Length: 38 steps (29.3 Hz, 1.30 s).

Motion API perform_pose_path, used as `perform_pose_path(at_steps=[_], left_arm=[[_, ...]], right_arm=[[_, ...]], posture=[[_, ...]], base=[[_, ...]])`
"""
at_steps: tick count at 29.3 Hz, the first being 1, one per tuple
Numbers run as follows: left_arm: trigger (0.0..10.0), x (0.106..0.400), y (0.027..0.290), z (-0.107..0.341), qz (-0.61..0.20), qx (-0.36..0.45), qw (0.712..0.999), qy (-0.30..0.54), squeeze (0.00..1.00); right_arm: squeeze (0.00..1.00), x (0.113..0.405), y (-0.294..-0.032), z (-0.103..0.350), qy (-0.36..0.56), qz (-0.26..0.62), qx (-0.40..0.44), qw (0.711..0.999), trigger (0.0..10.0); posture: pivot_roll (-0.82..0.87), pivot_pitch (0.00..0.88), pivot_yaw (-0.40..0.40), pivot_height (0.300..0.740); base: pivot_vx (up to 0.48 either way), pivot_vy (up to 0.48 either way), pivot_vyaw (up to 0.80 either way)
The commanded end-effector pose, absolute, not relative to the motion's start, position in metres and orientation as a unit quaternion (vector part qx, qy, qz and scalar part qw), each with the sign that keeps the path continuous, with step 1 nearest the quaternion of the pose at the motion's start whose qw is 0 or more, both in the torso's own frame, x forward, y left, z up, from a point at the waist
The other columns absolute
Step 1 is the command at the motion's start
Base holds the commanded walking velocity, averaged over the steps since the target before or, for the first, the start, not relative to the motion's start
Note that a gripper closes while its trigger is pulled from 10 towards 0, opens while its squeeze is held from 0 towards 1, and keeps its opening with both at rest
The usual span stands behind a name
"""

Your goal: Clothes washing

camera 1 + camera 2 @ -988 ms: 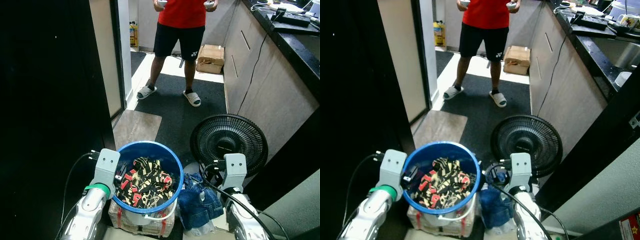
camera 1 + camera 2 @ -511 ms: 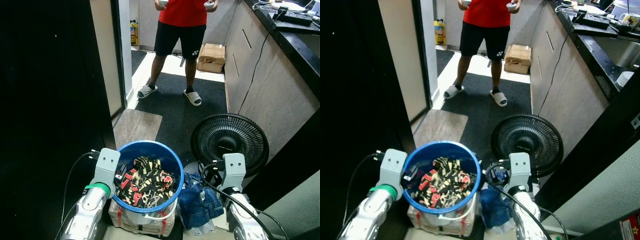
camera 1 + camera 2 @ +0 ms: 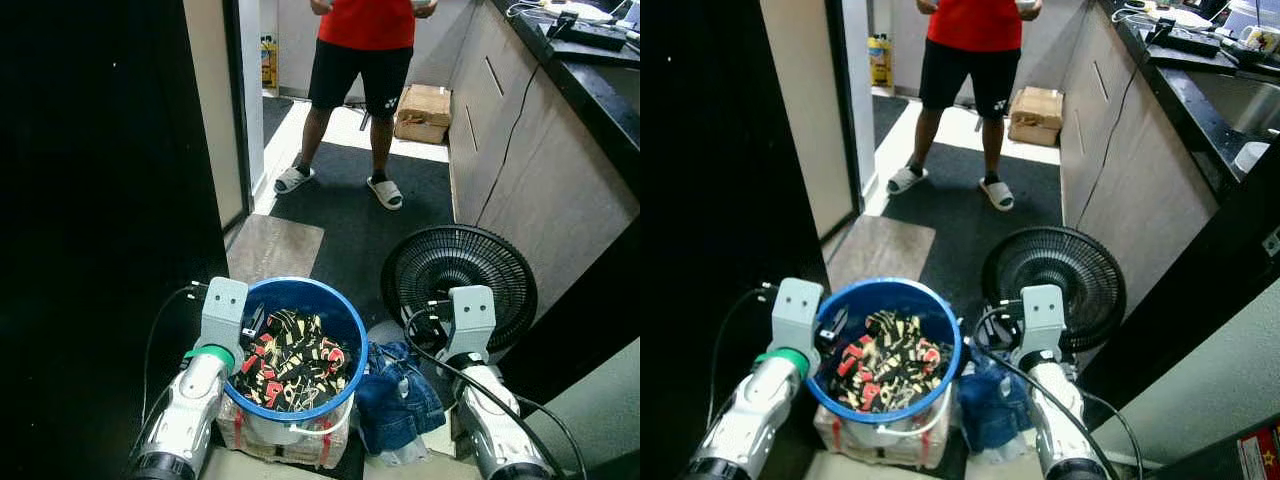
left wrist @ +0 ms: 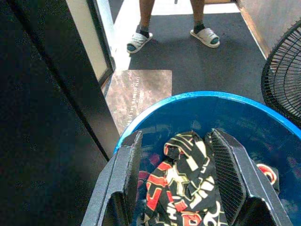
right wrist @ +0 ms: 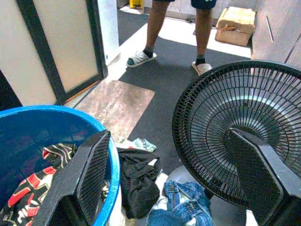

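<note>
A blue bucket (image 3: 346, 312) stands right in front of me with a black, red and cream patterned garment (image 3: 290, 360) heaped inside. My left gripper (image 4: 175, 136) hovers open over the bucket's left rim, its fingers (image 4: 128, 157) either side of the garment (image 4: 186, 176) and not touching it. Crumpled blue jeans (image 3: 400, 395) lie on the floor to the right of the bucket. My right gripper (image 5: 168, 134) is open above them with nothing in it. A black cloth (image 5: 136, 179) lies between the bucket (image 5: 110, 155) and the jeans (image 5: 181, 214).
A black floor fan (image 3: 458, 275) stands close on the right. The bucket rests on a wrapped box with red straps. A person (image 3: 362, 60) in a red shirt stands ahead on dark carpet, by a cardboard box (image 3: 421, 112). A dark wall (image 3: 100, 200) is left, cabinets (image 3: 540, 190) right.
Both arms have reached slightly forward, so the left wrist now sits further along the bucket's rim. The bucket, garment and jeans have not moved.
</note>
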<state>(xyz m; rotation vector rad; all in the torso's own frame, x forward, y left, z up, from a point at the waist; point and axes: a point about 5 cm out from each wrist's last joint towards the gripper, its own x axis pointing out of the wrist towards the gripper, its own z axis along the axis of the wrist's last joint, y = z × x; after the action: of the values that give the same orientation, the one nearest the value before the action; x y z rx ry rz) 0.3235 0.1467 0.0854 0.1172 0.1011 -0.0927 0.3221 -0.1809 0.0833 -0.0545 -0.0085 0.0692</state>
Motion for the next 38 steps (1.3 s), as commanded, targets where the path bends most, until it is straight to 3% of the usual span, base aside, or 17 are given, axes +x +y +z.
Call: perform_pose_path(at_steps=[1,12,17,38], left_arm=[[10.0,0.317,0.149,0.075,-0.04,0.055,0.995,0.067,0.0],[10.0,0.315,0.15,0.075,-0.036,0.056,0.996,0.064,0.0],[10.0,0.316,0.148,0.076,-0.035,0.053,0.996,0.06,0.0],[10.0,0.325,0.148,0.08,-0.03,0.045,0.997,0.055,0.0]], right_arm=[[0.0,0.319,-0.182,0.075,0.009,0.026,-0.026,0.999,10.0],[0.0,0.319,-0.183,0.076,0.012,0.02,-0.022,0.999,10.0],[0.0,0.323,-0.186,0.079,0.008,0.012,-0.017,1.0,10.0],[0.0,0.332,-0.198,0.092,-0.01,-0.017,-0.024,1.0,10.0]], posture=[[0.02,0.052,-0.007,0.74],[0.02,0.085,-0.021,0.74],[0.02,0.042,-0.019,0.74],[-0.03,0.033,-0.002,0.74]], base=[[0.0,0.0,0.0],[0.0,0.0,0.0],[0.0,0.0,0.0],[0.0,0.0,0.0]])
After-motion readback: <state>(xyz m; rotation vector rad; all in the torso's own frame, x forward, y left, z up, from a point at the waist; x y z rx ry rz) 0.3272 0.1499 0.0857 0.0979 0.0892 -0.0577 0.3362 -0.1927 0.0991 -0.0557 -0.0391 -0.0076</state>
